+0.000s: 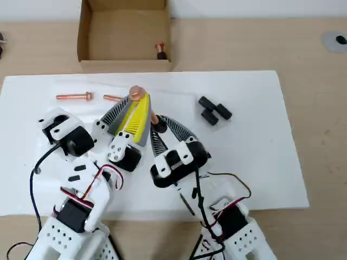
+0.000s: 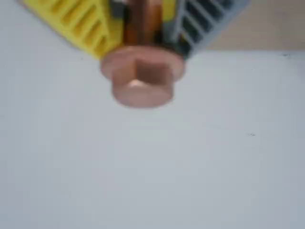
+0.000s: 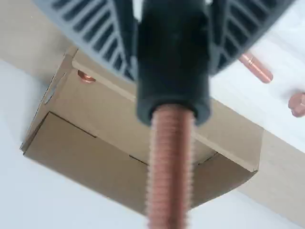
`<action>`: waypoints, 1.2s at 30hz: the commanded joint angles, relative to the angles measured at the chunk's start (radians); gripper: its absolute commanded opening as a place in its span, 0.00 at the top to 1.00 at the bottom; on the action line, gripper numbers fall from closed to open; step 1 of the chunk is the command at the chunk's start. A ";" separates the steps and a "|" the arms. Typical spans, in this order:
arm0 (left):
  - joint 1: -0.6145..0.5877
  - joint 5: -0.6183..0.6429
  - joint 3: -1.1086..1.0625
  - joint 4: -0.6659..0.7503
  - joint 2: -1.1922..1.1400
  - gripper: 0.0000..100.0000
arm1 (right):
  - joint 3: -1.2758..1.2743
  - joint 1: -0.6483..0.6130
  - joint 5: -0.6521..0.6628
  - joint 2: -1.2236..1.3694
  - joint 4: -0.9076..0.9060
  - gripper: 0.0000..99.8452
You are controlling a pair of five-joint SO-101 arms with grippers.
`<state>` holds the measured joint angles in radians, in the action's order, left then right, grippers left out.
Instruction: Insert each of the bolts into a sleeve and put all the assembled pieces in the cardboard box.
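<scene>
The pale wooden tabletop carries a large white sheet, and an open brown cardboard box stands just beyond the sheet's far edge. The left hand, with one yellow finger and one grey, sits over the sheet just in front of the box's front wall. It is clenched on the shank of a copper-coloured flanged bolt, whose head juts past the fingertips toward the box. A little farther from the box, the grey-fingered right hand is clamped around a black cylindrical sleeve. A threaded copper shank sticks out of the sleeve's end, and the two hands stand nearly tip to tip. Three loose black sleeves lie close together on the sheet, in front of the box and out past its right corner as seen from above. A bare copper bolt lies flat just in front of the box's left half. Beside it a second copper bolt has one end hidden under the left hand's grey finger. Inside the box, against its front wall near the right corner, rests a finished bolt-and-sleeve piece.
</scene>
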<state>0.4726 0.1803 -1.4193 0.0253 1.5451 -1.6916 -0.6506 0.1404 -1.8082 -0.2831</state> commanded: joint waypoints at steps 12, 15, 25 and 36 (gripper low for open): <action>0.009 -0.005 -0.081 0.015 0.012 0.99 | 0.004 -0.010 0.011 -0.113 0.029 0.99; 0.009 -0.005 -0.083 0.011 0.012 0.99 | 0.004 -0.010 0.011 -0.113 0.029 0.99; 0.032 -0.049 -0.046 -0.109 0.008 0.99 | 0.004 -0.010 0.011 -0.113 0.029 0.99; 0.068 -0.057 0.034 -0.307 0.005 0.99 | 0.004 -0.010 0.011 -0.113 0.031 0.99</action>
<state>0.5309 0.1327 -1.4331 -0.2585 1.5482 -1.6916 -0.6506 0.1389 -1.8067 -0.2831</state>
